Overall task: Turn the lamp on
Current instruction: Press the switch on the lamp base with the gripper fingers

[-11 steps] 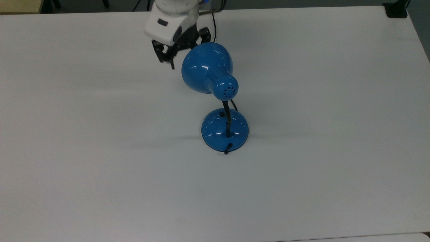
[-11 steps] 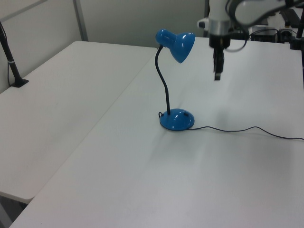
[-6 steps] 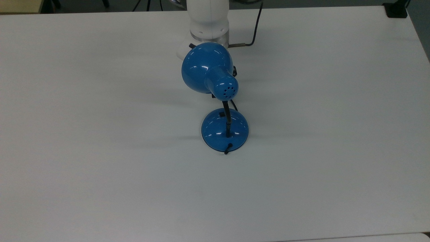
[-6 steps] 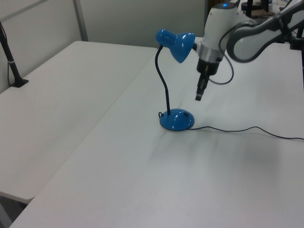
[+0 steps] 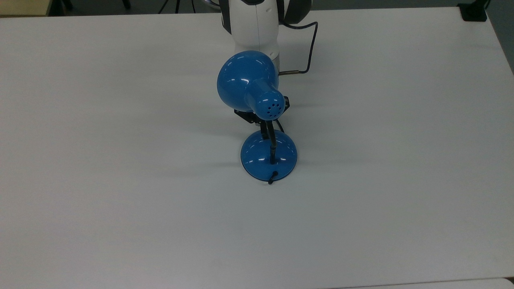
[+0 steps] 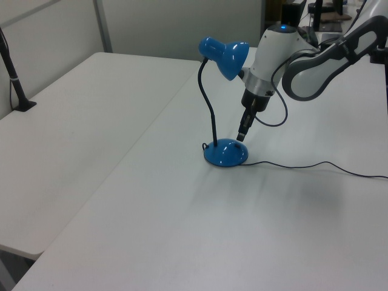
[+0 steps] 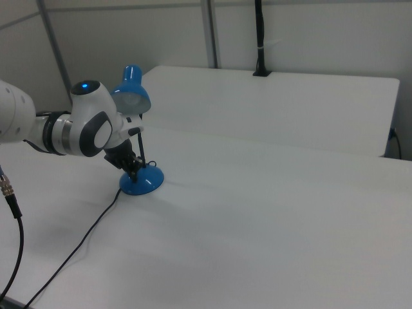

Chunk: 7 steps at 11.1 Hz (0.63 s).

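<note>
The lamp (image 5: 247, 86) stands mid-table: glossy blue shade with vent holes, black gooseneck, domed blue base (image 5: 257, 158). My gripper (image 5: 263, 129) reaches down under the shade, its dark fingers together, with the tips at the far top of the base where the black switch sits. In the left view the gripper (image 6: 240, 136) points steeply down and meets the base (image 6: 225, 153) on its right side. The right view has the gripper (image 7: 135, 170) just above the base (image 7: 141, 182), under the unlit shade (image 7: 132, 93). Whether the tips press the switch I cannot tell.
The lamp's black cord (image 6: 303, 165) trails across the white table (image 5: 120, 200) to the left view's right. A thin arm cable (image 5: 309, 48) loops behind the shade. A black clamped post (image 6: 15, 79) stands on the neighbouring table.
The arm has swung in from beside the shade and come down; the gripper has dropped from shade height to the top of the lamp base. The lamp has not moved.
</note>
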Each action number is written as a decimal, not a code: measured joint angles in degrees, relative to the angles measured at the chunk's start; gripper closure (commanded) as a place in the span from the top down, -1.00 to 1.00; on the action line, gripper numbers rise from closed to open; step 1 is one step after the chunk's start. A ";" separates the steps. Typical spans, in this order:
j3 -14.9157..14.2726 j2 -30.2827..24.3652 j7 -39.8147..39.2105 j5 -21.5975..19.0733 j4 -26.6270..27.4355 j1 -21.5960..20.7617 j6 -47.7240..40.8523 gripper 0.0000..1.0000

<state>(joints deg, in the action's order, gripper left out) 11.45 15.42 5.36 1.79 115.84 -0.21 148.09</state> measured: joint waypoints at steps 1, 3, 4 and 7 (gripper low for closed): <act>0.00 0.33 0.29 0.26 -0.06 0.00 0.13 -1.00; 0.00 0.74 1.12 0.61 -0.15 0.00 1.43 -1.00; 0.00 0.94 1.34 0.92 -0.16 0.00 2.00 -1.00; 0.00 2.20 1.77 1.84 -0.19 -0.02 3.54 -1.00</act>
<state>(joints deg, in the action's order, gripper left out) 11.45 17.62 7.13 3.63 115.65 -0.23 151.63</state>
